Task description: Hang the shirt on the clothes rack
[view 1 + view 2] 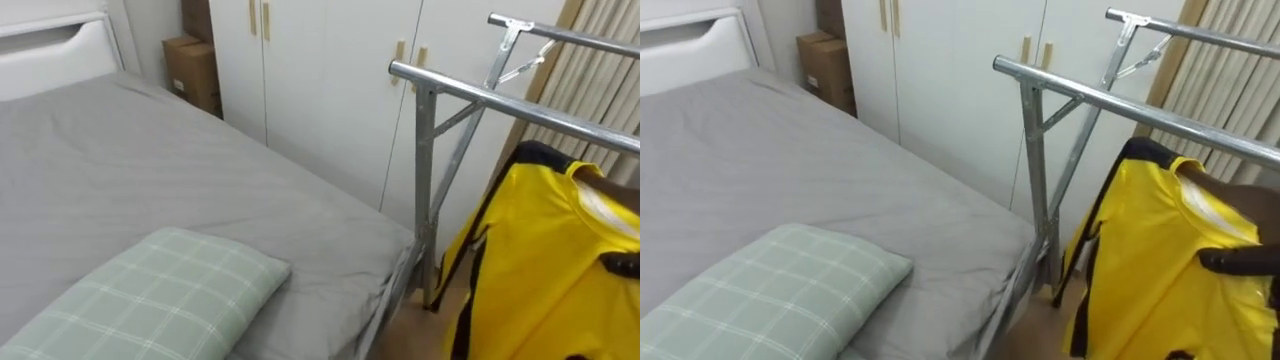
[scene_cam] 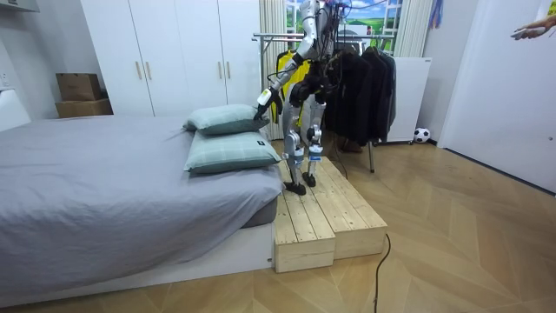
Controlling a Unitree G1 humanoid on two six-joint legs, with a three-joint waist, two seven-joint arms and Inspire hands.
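Below steel-tube rail (image 1: 500,100) | smooth yellow shirt (image 1: 540,270), black trim | right hand (image 1: 1240,262) at it, state: cannot tell

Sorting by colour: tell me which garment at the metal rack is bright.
The yellow, black-trimmed shirt at the rack's end nearest the grey bed; the other garments are dark.

A wide bed (image 1: 150,170) under a smooth grey cotton sheet carries two soft, pale green checked pillows at the end nearest the robot; the lower pillow (image 2: 230,153) lies flat on the sheet close to the bed's edge; the upper pillow (image 2: 221,119) rests partly on it. Just beside that end of the bed a low, stepped, pale wooden plank platform (image 2: 326,213) lies on the brown wooden parquet floor (image 2: 452,235); the robot stands on the platform's far end.
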